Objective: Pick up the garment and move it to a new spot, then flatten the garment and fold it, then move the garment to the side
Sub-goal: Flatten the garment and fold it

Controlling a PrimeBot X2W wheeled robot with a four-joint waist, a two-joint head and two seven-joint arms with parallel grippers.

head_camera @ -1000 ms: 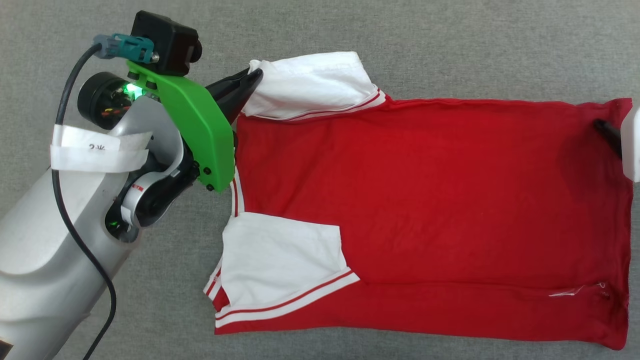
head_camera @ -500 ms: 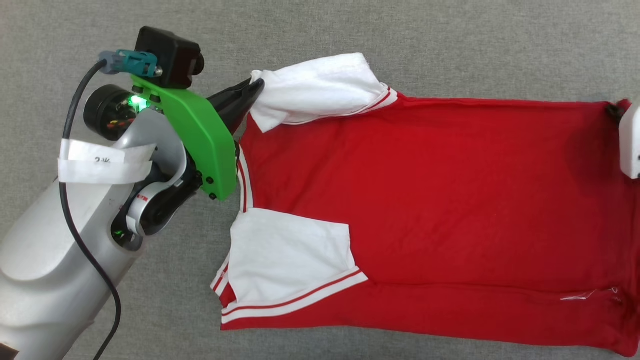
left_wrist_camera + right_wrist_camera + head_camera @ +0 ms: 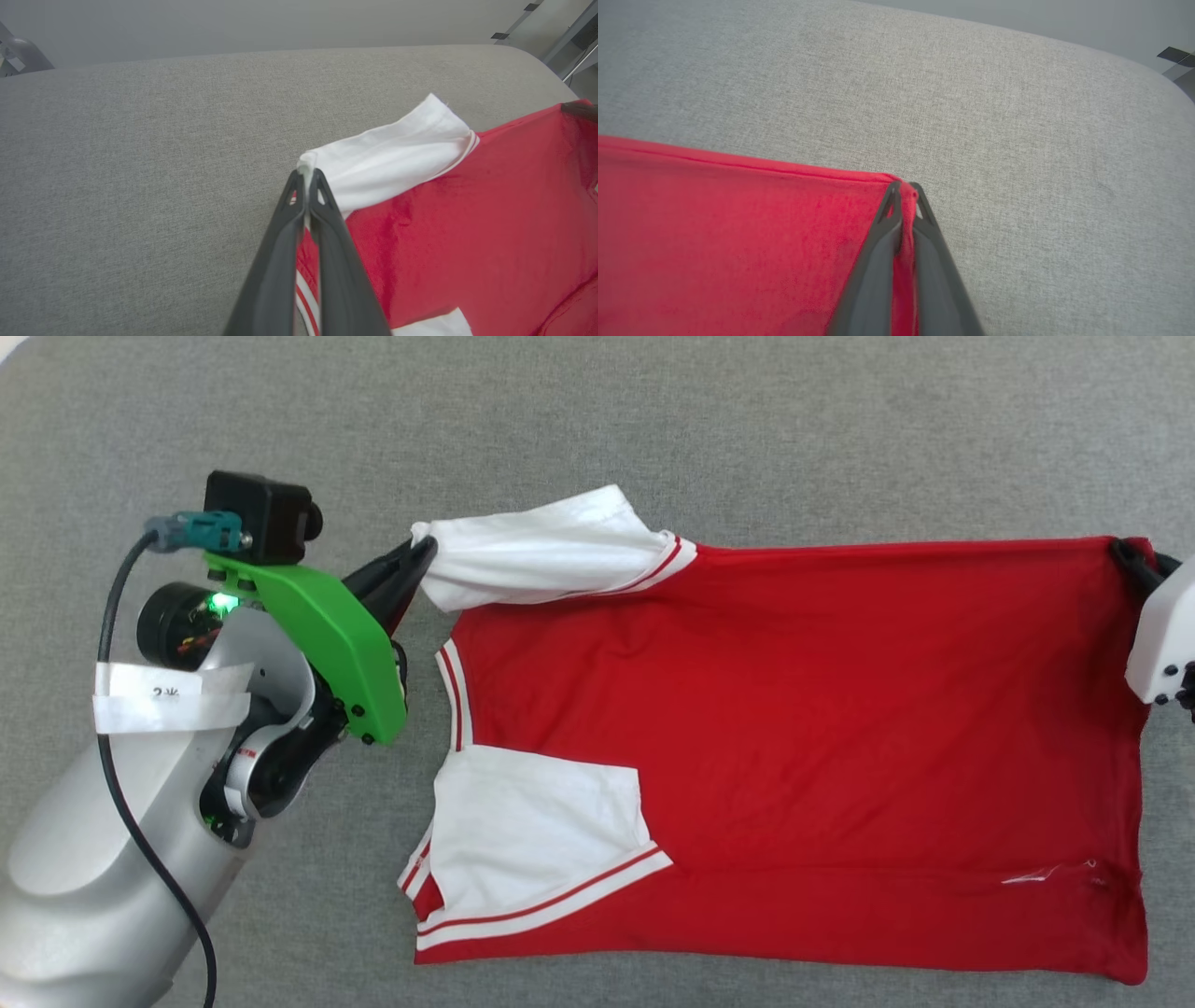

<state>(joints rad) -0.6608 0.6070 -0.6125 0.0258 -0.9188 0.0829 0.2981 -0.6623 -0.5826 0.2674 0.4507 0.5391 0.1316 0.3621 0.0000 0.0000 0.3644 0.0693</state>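
From my head, I see the shirt [image 3: 794,728] spread on the grey table [image 3: 653,420] with a plain red face up, its neck end toward my left and its bottom hem toward my right. My left hand [image 3: 425,549] is closed on the tip of the far sleeve [image 3: 551,555], which is white and drawn out toward my left. The near sleeve [image 3: 537,831] lies folded flat across the red body, its red-and-white striped trim showing along its edge. My right hand [image 3: 1125,555] sits at the far corner of the hem, at the picture's right edge, with its dark fingertips on the red cloth. The shirt's far edge runs straight between my two hands. Along my left wrist, my left hand [image 3: 307,173] has its two dark fingers pressed together with a sliver of white sleeve cloth pinched between the tips. The far sleeve [image 3: 392,158] fans out to the right from there, and the red body of the shirt [image 3: 467,233] lies beyond it on the table [image 3: 140,163]. Along my right wrist, my right hand [image 3: 903,185] is shut on the red corner of the shirt [image 3: 738,233]. A fold of red cloth runs down between the fingers, and the seamed edge stretches away to the left over the table [image 3: 1017,140].
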